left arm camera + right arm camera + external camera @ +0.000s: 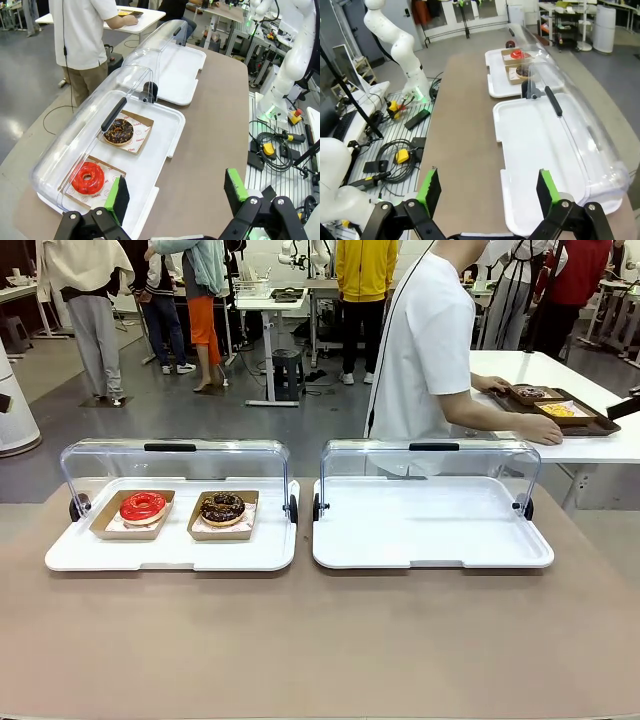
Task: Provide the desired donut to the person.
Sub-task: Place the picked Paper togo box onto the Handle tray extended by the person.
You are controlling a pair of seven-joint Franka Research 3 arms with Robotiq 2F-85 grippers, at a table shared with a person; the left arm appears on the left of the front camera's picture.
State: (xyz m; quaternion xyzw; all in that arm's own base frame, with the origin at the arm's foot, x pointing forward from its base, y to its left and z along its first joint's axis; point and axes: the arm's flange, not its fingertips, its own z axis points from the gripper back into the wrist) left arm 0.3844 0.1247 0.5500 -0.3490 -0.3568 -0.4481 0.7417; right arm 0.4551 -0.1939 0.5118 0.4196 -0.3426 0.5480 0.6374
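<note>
The left gripper (177, 192) is hanging above the brown table (215, 125) with its green-padded fingers (119, 196) spread wide apart and gripping nothing. The right gripper (490, 189) is likewise hovering with its jaws standing fully apart and empty, with the empty white tray (535, 145) ahead of it.

From the left gripper, at about eleven o'clock, the red glazed donut (88, 177) is sitting in a cardboard dish, and farther along at about eleven o'clock the chocolate donut (119, 131) is resting in its own dish beside it. Both are lying on the left white tray (170, 540) under a raised clear cover (175, 462); in the front view the red one is sitting left of the chocolate one (222, 508).

The right tray's clear cover (430, 465) is also standing lifted.

Beyond the table, at about one o'clock in the front view, the person (425, 340) in the white shirt is leaning over a separate white table, both hands touching a dark brown tray (555, 410) holding small dishes.
</note>
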